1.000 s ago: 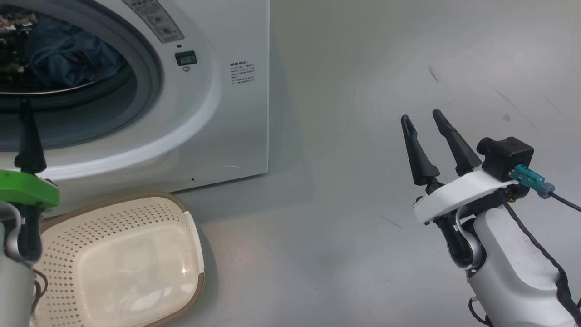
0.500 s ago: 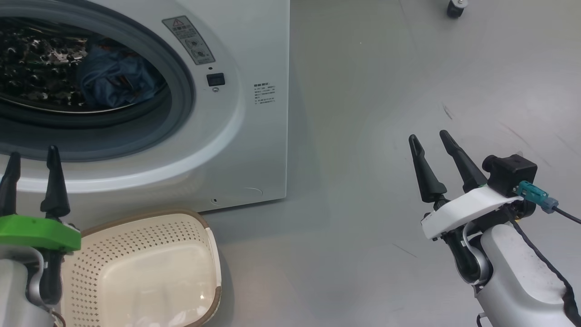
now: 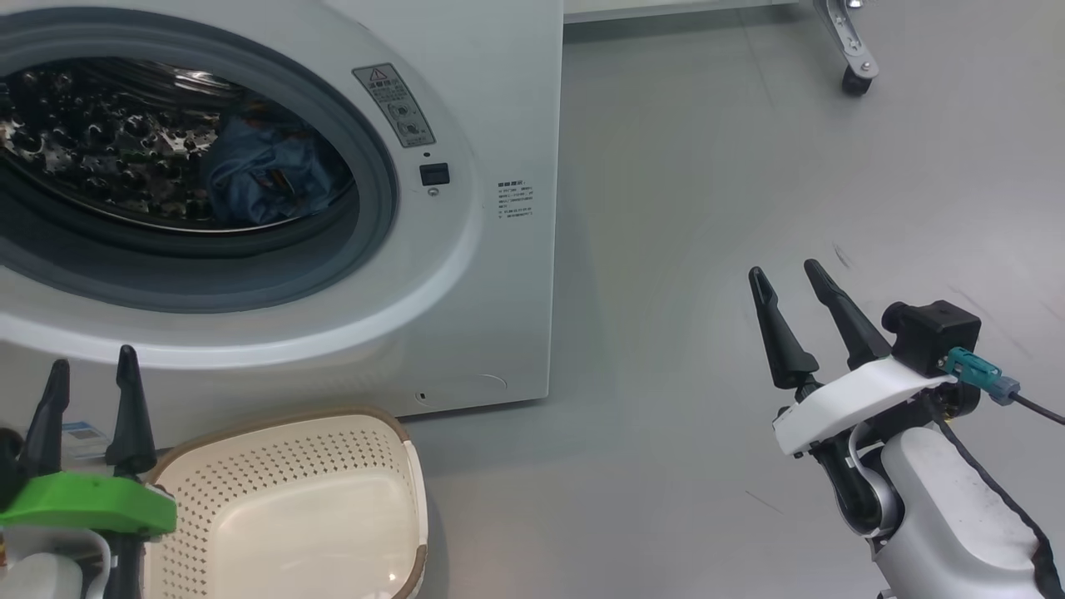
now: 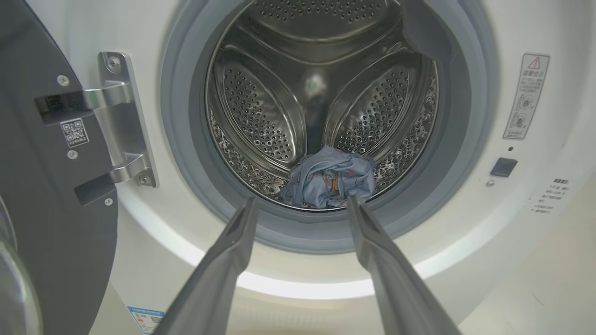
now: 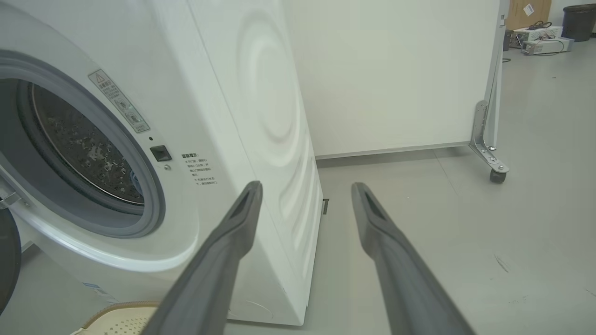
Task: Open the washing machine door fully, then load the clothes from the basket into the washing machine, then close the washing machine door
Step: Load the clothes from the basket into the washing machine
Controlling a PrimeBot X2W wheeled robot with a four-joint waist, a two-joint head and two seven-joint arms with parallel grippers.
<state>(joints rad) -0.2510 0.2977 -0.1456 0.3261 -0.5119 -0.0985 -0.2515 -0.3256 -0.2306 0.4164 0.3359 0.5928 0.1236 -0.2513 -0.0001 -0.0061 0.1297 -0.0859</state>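
The white washing machine point(image 3: 499, 100) stands at the left with its mouth uncovered. A bunched light blue piece of the clothes point(image 3: 266, 175) lies low in the steel drum point(image 4: 321, 93), also clear in the left wrist view as clothes point(image 4: 328, 181). The washing machine door point(image 4: 46, 195) is swung out on its hinge point(image 4: 121, 121) at that view's left. The cream basket point(image 3: 291, 507) sits on the floor below the opening, its inside bare. My left gripper point(image 3: 91, 359) is open beside the basket, pointing at the drum. My right gripper point(image 3: 783, 269) hangs open over the floor to the machine's right, holding nothing.
Grey floor point(image 3: 707, 208) spreads to the right of the machine. A white panel on a caster point(image 3: 857, 79) stands at the far right back, seen again as the caster point(image 5: 496, 176). Boxes and a bin point(image 5: 577, 18) sit far behind.
The head camera has shifted, sliding the whole picture down and right. Against the machine, my left gripper has drawn back from the drum opening. Both grippers stay open.
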